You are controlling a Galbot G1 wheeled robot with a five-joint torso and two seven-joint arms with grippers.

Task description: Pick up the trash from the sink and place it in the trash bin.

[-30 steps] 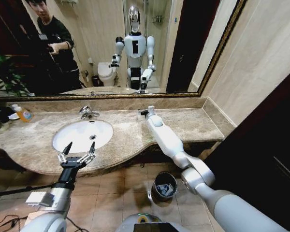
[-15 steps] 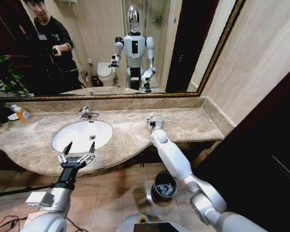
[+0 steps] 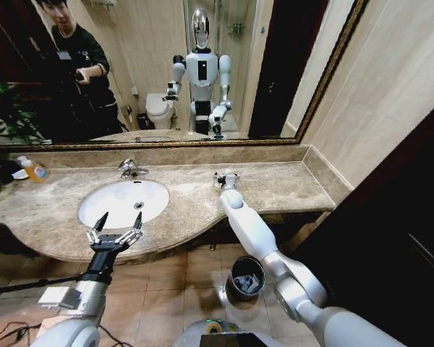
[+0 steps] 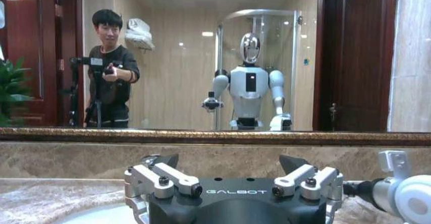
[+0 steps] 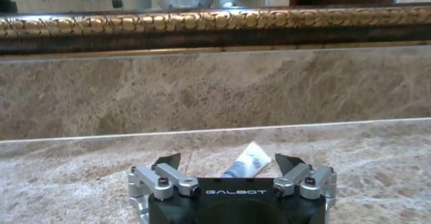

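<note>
The white oval sink (image 3: 108, 206) is set in the beige marble counter, with a chrome faucet (image 3: 130, 168) behind it. My left gripper (image 3: 116, 224) hovers open over the basin's front rim; its fingers (image 4: 165, 162) hold nothing. My right gripper (image 3: 224, 178) reaches over the counter to the right of the sink, low and open. A piece of trash, a small white tube with a blue cap (image 5: 247, 162), lies on the marble just ahead of the right gripper (image 5: 227, 162), between the lines of its spread fingers. The black trash bin (image 3: 234, 288) stands on the floor below the counter, holding white-blue litter.
An orange-yellow soap bottle (image 3: 35, 170) stands at the counter's far left by a plant. A gold-framed mirror (image 3: 202, 141) backs the counter above a marble backsplash (image 5: 215, 93). The wall closes in on the right. My right gripper (image 4: 397, 183) appears in the left wrist view.
My right arm shifted over the counter: its gripper moved a little right and nearer, then eased back left. The left arm has held still.
</note>
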